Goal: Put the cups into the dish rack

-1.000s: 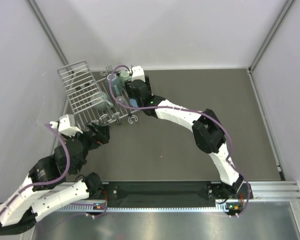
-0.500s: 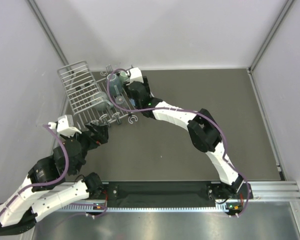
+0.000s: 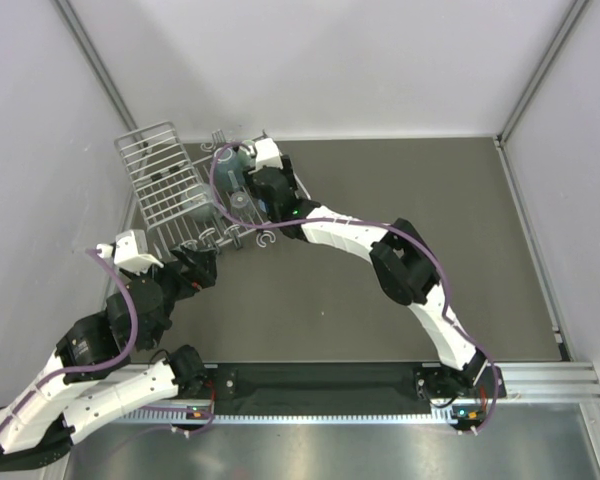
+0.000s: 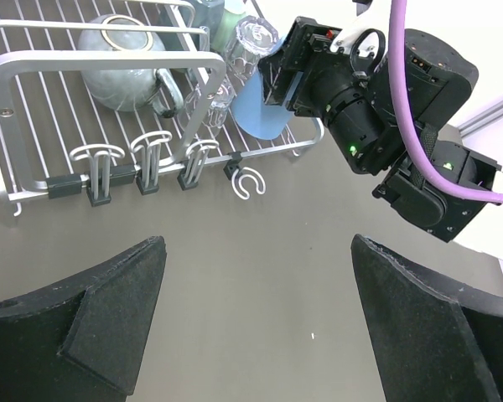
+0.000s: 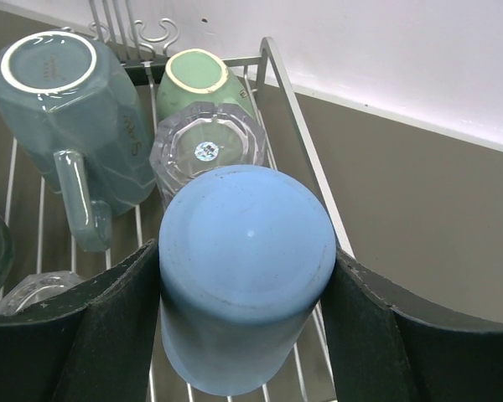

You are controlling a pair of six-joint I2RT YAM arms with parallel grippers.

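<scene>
The silver wire dish rack (image 3: 170,190) stands at the back left of the table. My right gripper (image 5: 245,260) is shut on an upside-down blue tumbler (image 5: 247,268), holding it over the rack's grid (image 5: 298,176) near the right rim. Beside it in the rack stand a clear glass (image 5: 205,146), a mint-green mug (image 5: 197,79) and a grey-teal mug (image 5: 67,92), all upside down. The left wrist view shows the tumbler (image 4: 264,113), a rounder grey mug (image 4: 121,63) and a small clear glass (image 4: 214,100). My left gripper (image 4: 257,251) is open over bare table in front of the rack.
Small hooks (image 4: 142,163) line the rack's front edge (image 4: 33,186), and a white C-shaped hook (image 4: 250,182) is clipped to it at the end of the row. The raised slotted section (image 3: 155,155) is at the rack's far left. Walls close in behind and left.
The right arm has shifted slightly left over the rack with the blue tumbler in its grip. The left arm has stayed put.
</scene>
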